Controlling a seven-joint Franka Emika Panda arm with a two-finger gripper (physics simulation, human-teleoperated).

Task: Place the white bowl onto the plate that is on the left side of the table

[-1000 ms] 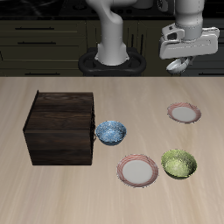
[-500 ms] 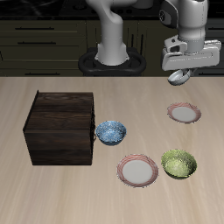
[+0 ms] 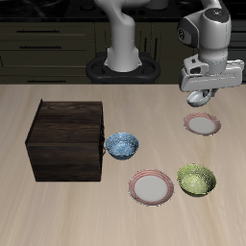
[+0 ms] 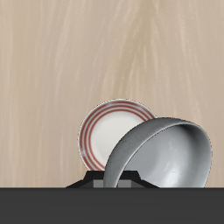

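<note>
My gripper (image 3: 199,94) is shut on the white bowl (image 3: 198,97) and holds it tilted in the air, just above and slightly behind the plate (image 3: 202,124). The plate is small, with a pale pink rim and whitish centre, and lies on the table (image 3: 58,211). In the wrist view the white bowl (image 4: 162,157) is at the lower right of the frame, its rim in my grip, and overlaps part of the plate (image 4: 109,131) below it. My fingertips are mostly hidden by the bowl.
A dark brown wooden box (image 3: 65,140) stands on the table. A blue speckled bowl (image 3: 121,145) sits beside it. A larger redder-rimmed plate (image 3: 152,186) and a green speckled bowl (image 3: 196,179) lie nearer the front edge.
My gripper has come down with the white bowl and shifted slightly toward the front, ending closer above the plate. Nothing else moved.
</note>
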